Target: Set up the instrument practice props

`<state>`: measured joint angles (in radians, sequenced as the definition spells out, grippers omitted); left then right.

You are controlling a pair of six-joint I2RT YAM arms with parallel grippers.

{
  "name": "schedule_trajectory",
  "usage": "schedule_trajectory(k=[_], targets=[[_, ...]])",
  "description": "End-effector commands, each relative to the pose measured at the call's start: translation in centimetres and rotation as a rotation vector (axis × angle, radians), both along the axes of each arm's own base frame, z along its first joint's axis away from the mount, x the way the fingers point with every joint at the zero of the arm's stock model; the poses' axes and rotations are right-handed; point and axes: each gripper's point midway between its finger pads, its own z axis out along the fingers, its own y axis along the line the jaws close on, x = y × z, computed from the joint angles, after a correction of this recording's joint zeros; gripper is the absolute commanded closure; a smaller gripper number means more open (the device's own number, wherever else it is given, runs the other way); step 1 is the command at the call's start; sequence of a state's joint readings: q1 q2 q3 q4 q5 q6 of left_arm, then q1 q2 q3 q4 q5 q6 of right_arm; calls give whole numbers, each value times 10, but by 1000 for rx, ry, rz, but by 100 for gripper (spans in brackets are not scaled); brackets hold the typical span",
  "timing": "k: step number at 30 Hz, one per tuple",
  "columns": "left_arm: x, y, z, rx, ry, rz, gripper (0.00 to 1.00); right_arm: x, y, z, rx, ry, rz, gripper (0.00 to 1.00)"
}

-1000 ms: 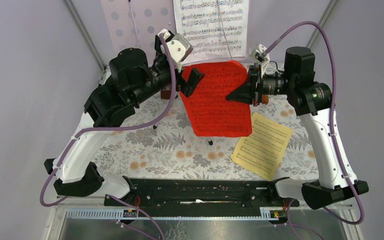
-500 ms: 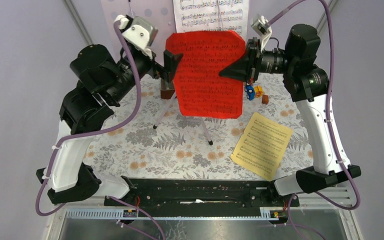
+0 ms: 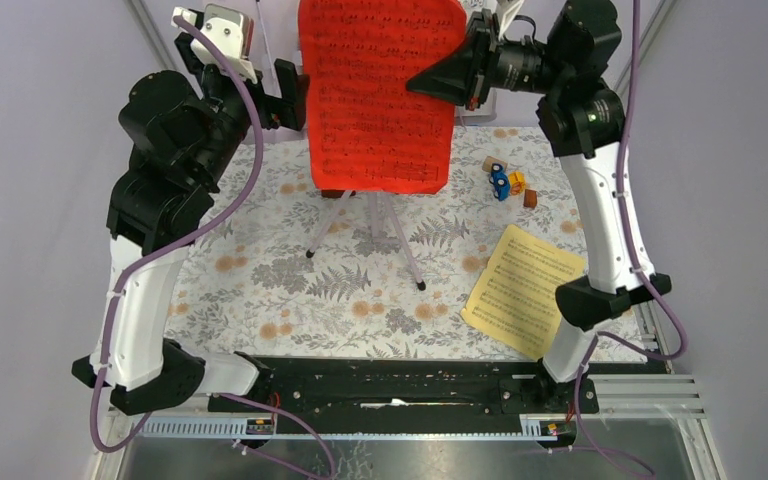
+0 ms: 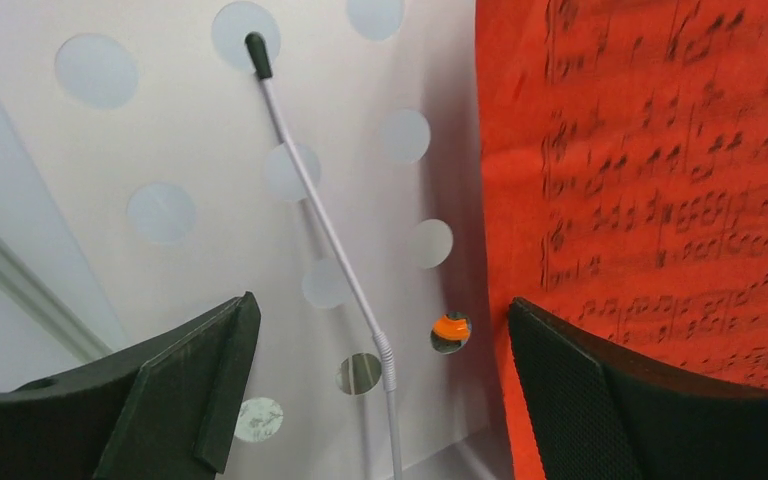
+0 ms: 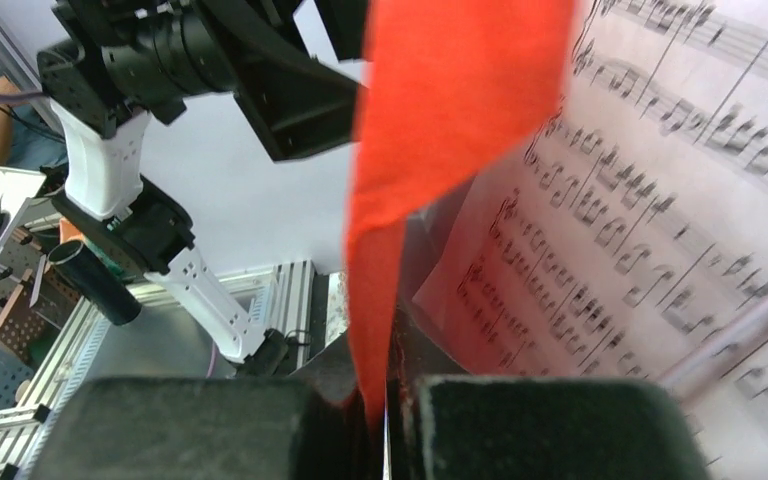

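The red sheet-music page (image 3: 375, 95) hangs upright high at the back, over the lilac tripod (image 3: 392, 235). My right gripper (image 3: 430, 82) is shut on its right edge; the right wrist view shows the red page (image 5: 450, 100) pinched between the jaws of that gripper (image 5: 385, 420), with the white page (image 5: 660, 150) behind. My left gripper (image 3: 290, 95) stands open at the sheet's left edge. In the left wrist view that gripper (image 4: 380, 400) faces the pale pink perforated panel (image 4: 190, 150) and its thin white clip rod (image 4: 320, 210), with the red page (image 4: 650, 170) by the right finger. The yellow page (image 3: 525, 290) lies flat at the right.
Small toy blocks (image 3: 507, 181) and a brown cube (image 3: 487, 163) sit on the floral cloth (image 3: 260, 270) right of the tripod. A black rail (image 3: 400, 385) runs along the near edge between the arm bases. Metal frame posts rise at both back corners.
Both arms have risen and moved toward the back. The red page went up with the right gripper, from tilted over the table to upright before the panel. The left gripper stayed open.
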<state>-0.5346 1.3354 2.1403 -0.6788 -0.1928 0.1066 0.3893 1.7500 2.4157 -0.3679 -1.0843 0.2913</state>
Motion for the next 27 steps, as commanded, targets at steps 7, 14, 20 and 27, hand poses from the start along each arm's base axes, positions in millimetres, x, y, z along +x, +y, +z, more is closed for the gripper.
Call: schedule_trajectory(k=[7,14,20,27], targets=[[0,34,1,-65,-24,59,4,4,12,54,149,-87,39,100],[-6,40,6,-61,-64,62,8,15,17,64,201,-118,13,100],[-5,38,6,-56,-100,47,14,21,15,80,253,-177,-54,100],[-5,26,14,-77,-125,-10,19,33,11,88,284,-193,-131,100]])
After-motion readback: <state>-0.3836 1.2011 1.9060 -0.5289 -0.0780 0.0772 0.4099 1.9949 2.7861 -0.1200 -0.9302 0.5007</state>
